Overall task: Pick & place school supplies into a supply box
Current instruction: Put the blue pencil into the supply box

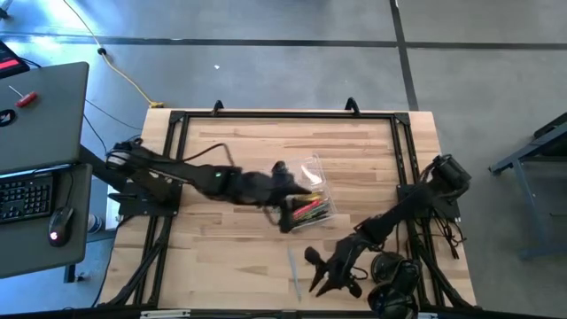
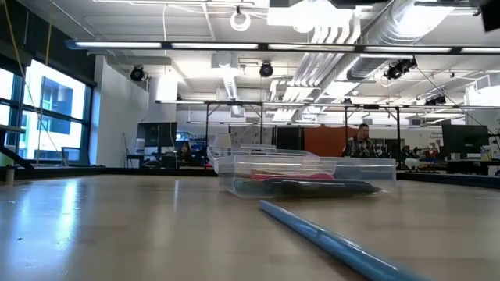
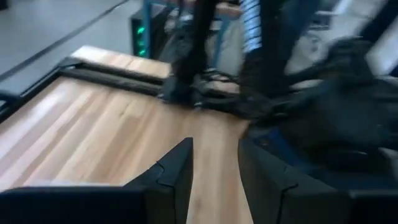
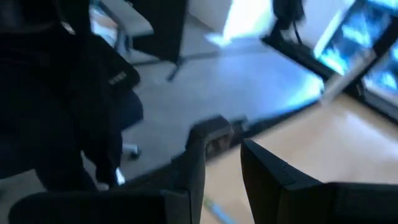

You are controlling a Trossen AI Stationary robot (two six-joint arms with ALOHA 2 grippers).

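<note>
Pens [image 1: 310, 211] are seen inside the clear box [image 1: 321, 182]; the left gripper [image 1: 285, 210] and the right gripper [image 1: 321, 279] are spread, nothing held.

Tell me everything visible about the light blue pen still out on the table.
The light blue pen is a thin, plain, plastic-looking stick lying flat on the wooden table, outside the clear supply box and nearer the front edge. In the low view it runs diagonally toward the camera. The right gripper is close beside it; nothing visibly touches it but the table.
</note>
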